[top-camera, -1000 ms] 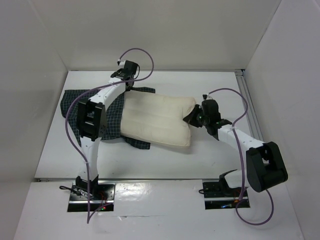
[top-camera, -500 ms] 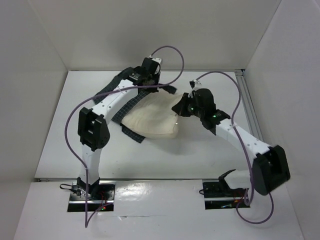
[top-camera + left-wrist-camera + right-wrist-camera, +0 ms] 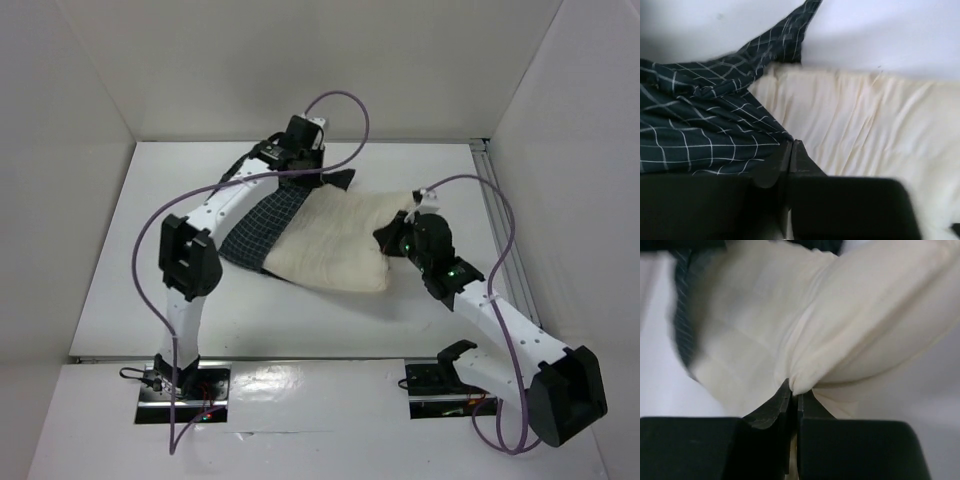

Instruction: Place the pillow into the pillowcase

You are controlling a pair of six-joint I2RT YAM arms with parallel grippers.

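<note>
The cream pillow (image 3: 340,240) is held slanted above the white table, its left end inside the dark checked pillowcase (image 3: 258,225). My left gripper (image 3: 308,176) is at the back of the pillowcase's mouth, shut on the pillowcase edge. In the left wrist view its jaws (image 3: 791,145) are closed where the pillowcase (image 3: 700,130) meets the pillow (image 3: 865,115). My right gripper (image 3: 392,238) is at the pillow's right end, shut on a pinch of pillow fabric. In the right wrist view (image 3: 794,390) the pillow (image 3: 790,315) bunches at the jaw tips; the pillowcase (image 3: 682,315) shows blurred behind.
White walls enclose the table on three sides. A metal rail (image 3: 497,215) runs along the table's right edge. Purple cables (image 3: 345,105) loop above both arms. The arm bases (image 3: 180,385) sit at the near edge.
My left gripper carried the pillowcase edge from back left to back centre. My right gripper pushed the pillow's right end left, then drew it back to the right and nearer.
</note>
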